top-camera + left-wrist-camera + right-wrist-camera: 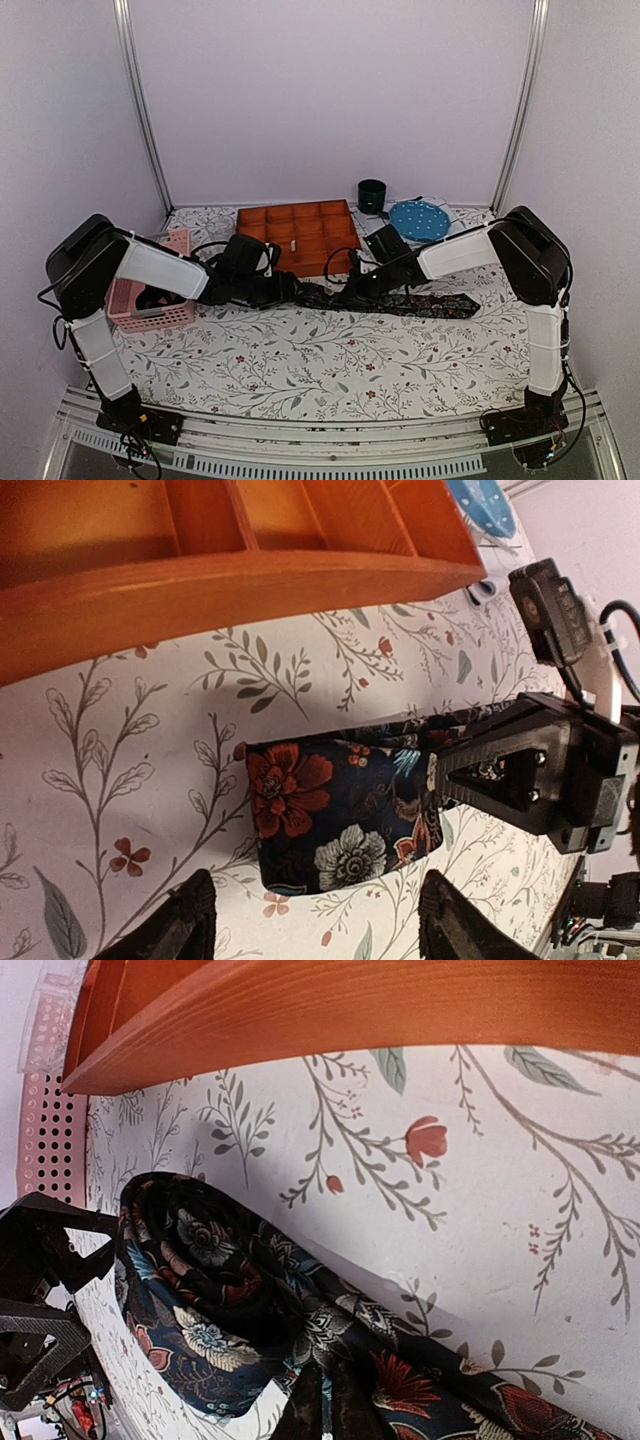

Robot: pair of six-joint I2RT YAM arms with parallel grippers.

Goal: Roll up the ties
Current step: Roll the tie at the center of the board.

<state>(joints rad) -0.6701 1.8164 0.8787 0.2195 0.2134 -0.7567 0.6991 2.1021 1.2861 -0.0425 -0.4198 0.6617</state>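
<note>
**A:** Floral tablecloth [330, 370] over the whole table, pale walls all round. Both arms reach in from the near edge toward the middle.

**B:** And the tie [420, 303], where is it?

**A:** Across the centre of the cloth. It's dark fabric with red and pale flowers. The long strip lies flat and runs off to the right, and its left end is wound into a small roll [200, 1290].

**B:** Left gripper [315, 900]?

**A:** Jaws spread wide, gripping nothing. The roll sits just ahead of its fingertips, right at the mouth of the gap, and touches neither finger.

**B:** And the right gripper [325, 1400]?

**A:** Clenched on the tie. It pinches the fabric just to the right of the roll, so the roll lies between the two grippers, which face each other.

**B:** What's beyond them?

**A:** An orange wooden tray [300, 232] with compartments, just behind the tie. A pink basket [140, 305] sits on the left, partly under the left arm. Farther back, near the wall, there's a dark cup [372, 196] and a blue speckled plate [418, 220].
</note>
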